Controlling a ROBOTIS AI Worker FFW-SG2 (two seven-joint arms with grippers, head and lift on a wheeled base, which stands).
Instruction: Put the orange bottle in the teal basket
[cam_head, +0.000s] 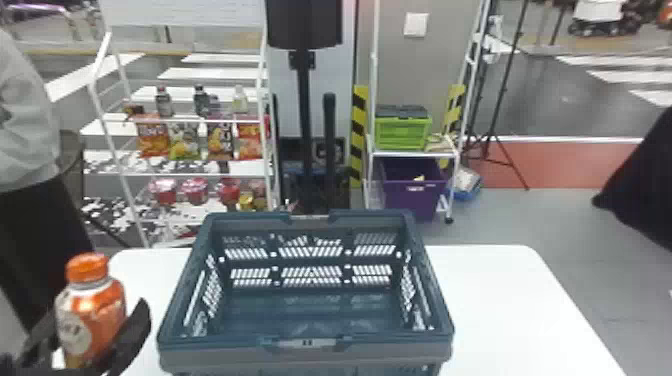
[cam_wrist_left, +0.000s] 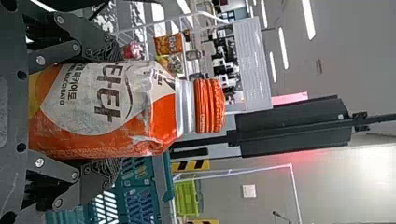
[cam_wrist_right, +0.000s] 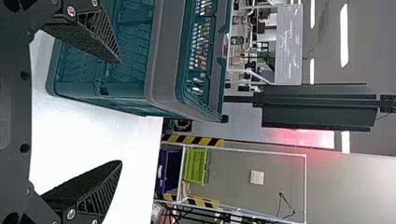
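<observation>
The left gripper (cam_head: 98, 311) was clamped on the orange bottle (cam_head: 92, 295), which was roughly upright toward the table's (cam_head: 505, 300) left edge, left of the basket (cam_head: 306, 352). The basket stood on the table between its left and right edges. Near it, the right gripper's (cam_wrist_right: 121, 112) fingers were apart.

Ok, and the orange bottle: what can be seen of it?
The orange bottle is capped, its ridged orange cap above a silvery neck band. The glossy, plastic-looking, crinkled body is orange, with a whitish panel bearing dark lettering and yellow near the base. The left claw grips it roughly upright between its black fingers, outside the teal basket, to its left.
</observation>
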